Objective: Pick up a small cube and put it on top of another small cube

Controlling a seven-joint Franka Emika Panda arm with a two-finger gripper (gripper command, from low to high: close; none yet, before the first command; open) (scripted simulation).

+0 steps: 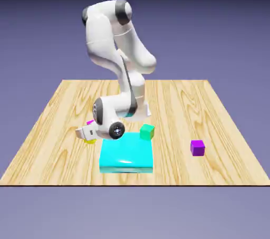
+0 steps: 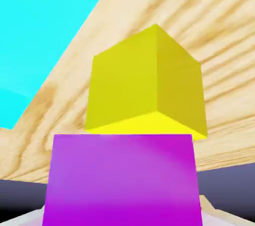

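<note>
While the end effector (image 2: 122,216) holds one small magenta-pink cube (image 2: 122,177), closed on its sides: one small yellow cube (image 2: 124,85), on the wooden surface (image 1: 174,106), apparently below the held cube, left of the flat cyan block (image 1: 126,153) in the exterior view; remaining gap, unclear.

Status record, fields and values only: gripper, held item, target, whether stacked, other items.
gripper: closed on the small magenta cube
held item: magenta cube, large at the hand view's bottom
target: small yellow cube, on the wooden table
stacked: cannot tell; contact unclear
other items: flat cyan block; green cube; dark purple cube
</note>
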